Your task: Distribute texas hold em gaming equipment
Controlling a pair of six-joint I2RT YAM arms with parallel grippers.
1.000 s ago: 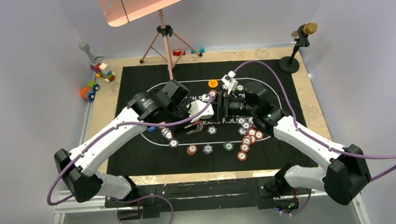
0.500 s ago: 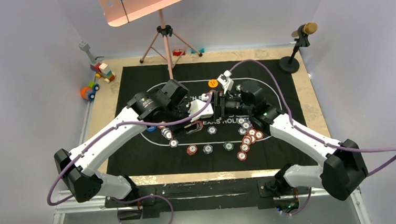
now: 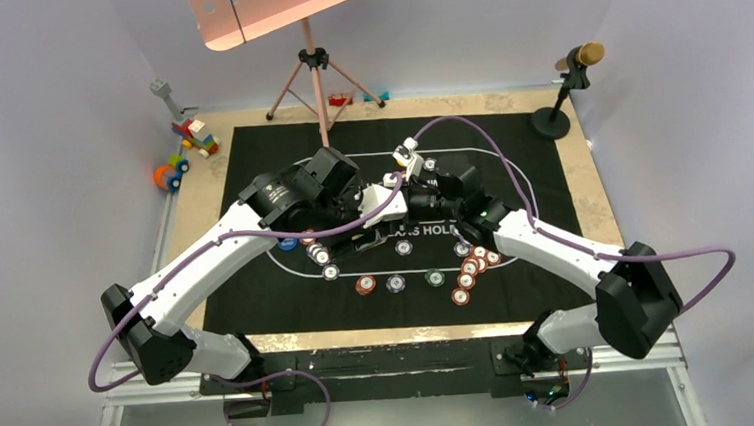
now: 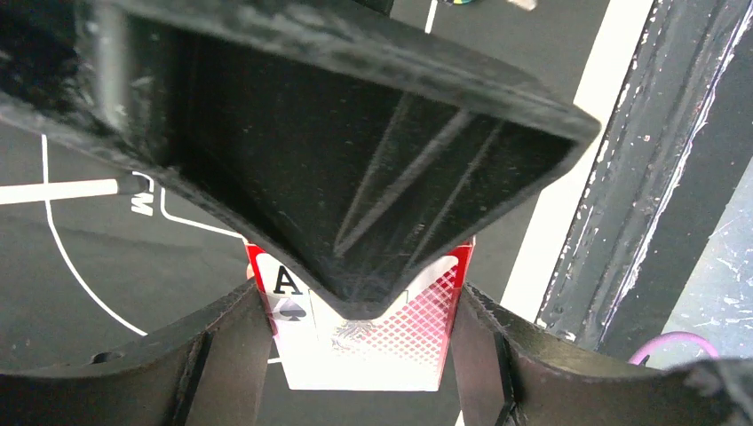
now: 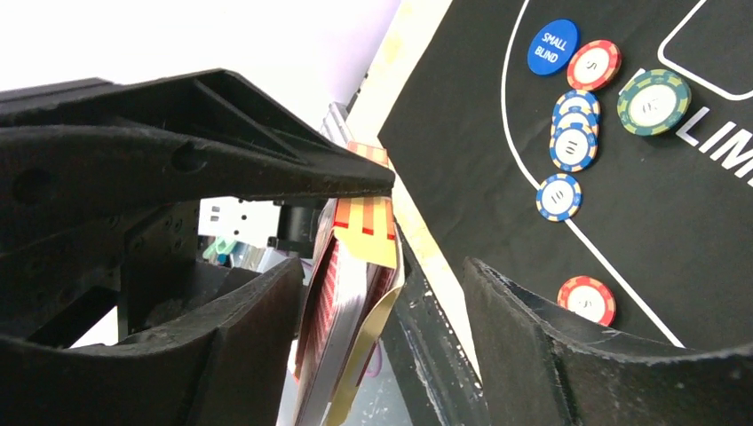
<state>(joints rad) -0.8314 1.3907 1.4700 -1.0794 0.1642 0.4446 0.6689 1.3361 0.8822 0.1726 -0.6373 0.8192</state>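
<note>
My left gripper (image 3: 380,205) (image 4: 360,359) is shut on the red card box (image 4: 366,330), which shows an ace of spades, and holds it above the black mat (image 3: 248,152). My right gripper (image 3: 414,196) (image 5: 382,293) is open, its fingers either side of the box's open end (image 5: 344,297) with the yellow flap hanging out, not touching it. Red, green and grey chips (image 3: 395,283) lie on the mat, with a cluster (image 3: 473,262) under the right arm. The blue small blind disc (image 5: 551,46) and more chips (image 5: 573,142) show in the right wrist view.
A tripod stand (image 3: 315,77) rises at the mat's far edge. A microphone (image 3: 575,64) stands at the back right. Toy blocks (image 3: 193,136) lie at the back left. Both arms meet over the mat's middle.
My right arm has swung left toward the left gripper, bringing its open fingers around the box's end. The left arm has hardly moved and kept hold of the box.
</note>
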